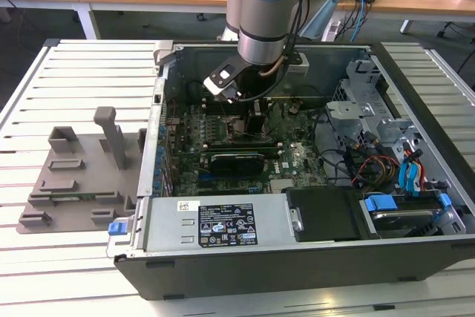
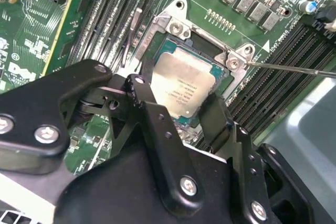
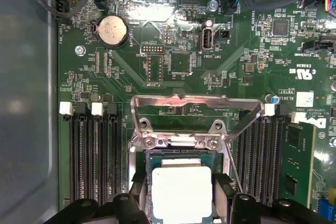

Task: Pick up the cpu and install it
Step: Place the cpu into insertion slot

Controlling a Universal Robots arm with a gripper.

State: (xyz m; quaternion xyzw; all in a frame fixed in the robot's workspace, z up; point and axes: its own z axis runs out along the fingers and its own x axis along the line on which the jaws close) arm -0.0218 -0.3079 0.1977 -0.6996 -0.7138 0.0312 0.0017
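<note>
Gripper (image 2: 177, 96) straddles the cpu (image 2: 185, 83) at the open motherboard socket (image 2: 171, 24).

arm (image 1: 263, 20) hangs in from above in the exterior view, last link near vertical, wrist (image 1: 256, 53) pointing straight down. pincer (image 2: 178, 98) faces down, its two black fingers (image 2: 218, 119) pressed against opposite edges of the cpu (image 2: 184, 82), one each side. both wrist views show the same grip.

We are logging a printed label (image 1: 226, 226) on the grey metal cover (image 1: 167, 222) of the case, white silkscreen lettering across the motherboard (image 3: 252, 51), and faint engraved lines on the cpu (image 2: 185, 88) lid. We are leaving the wording untranscribed.
</note>
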